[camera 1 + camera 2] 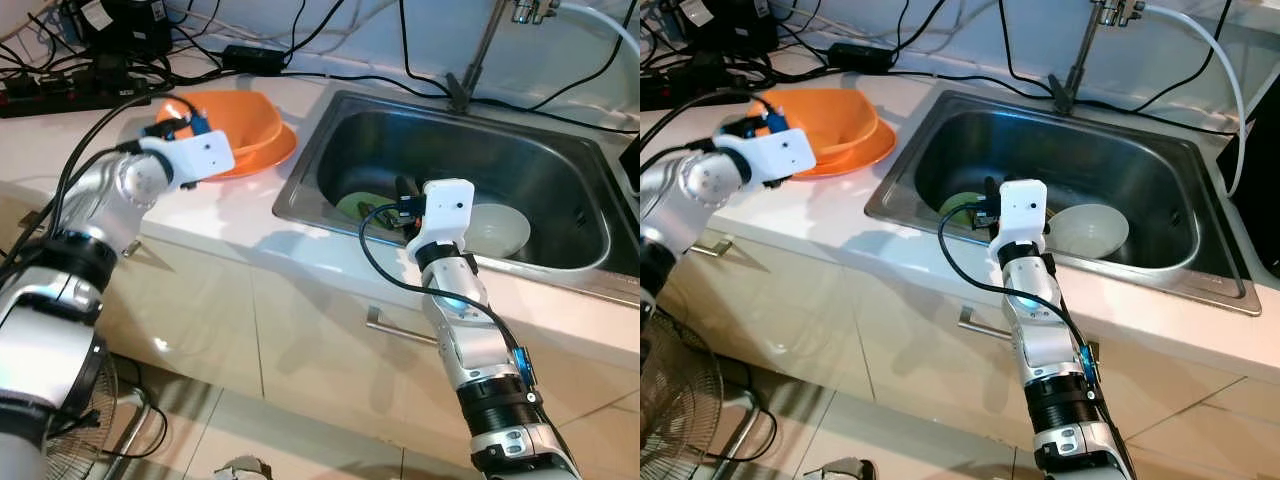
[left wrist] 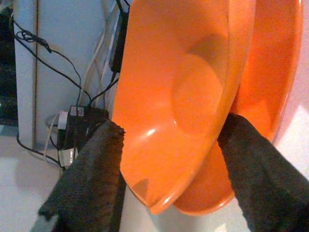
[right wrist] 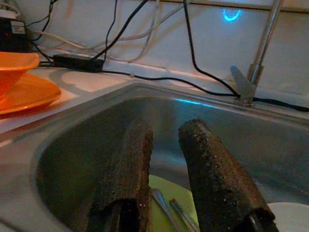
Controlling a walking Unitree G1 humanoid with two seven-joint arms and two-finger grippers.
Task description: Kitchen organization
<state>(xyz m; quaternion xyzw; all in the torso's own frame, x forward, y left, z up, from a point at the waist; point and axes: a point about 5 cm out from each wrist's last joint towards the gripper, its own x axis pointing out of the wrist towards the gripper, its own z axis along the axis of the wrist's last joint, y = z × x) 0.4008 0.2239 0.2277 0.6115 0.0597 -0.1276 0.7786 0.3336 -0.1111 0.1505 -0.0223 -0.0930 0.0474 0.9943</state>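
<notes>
Left wrist view has the left gripper (image 2: 169, 159) spread wide around the orange bowl (image 2: 178, 96); looks light, stiff, slick plastic, so grab its rim.

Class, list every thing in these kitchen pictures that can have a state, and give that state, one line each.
Orange bowl: upright on the orange plate, its rim between the left end effector's open fingers.
Orange plate: flat on the counter.
Left end effector: open.
Right end effector: open, over the sink.
White bowl: upright in the sink.
Green plate: in the sink, holding utensils.
</notes>
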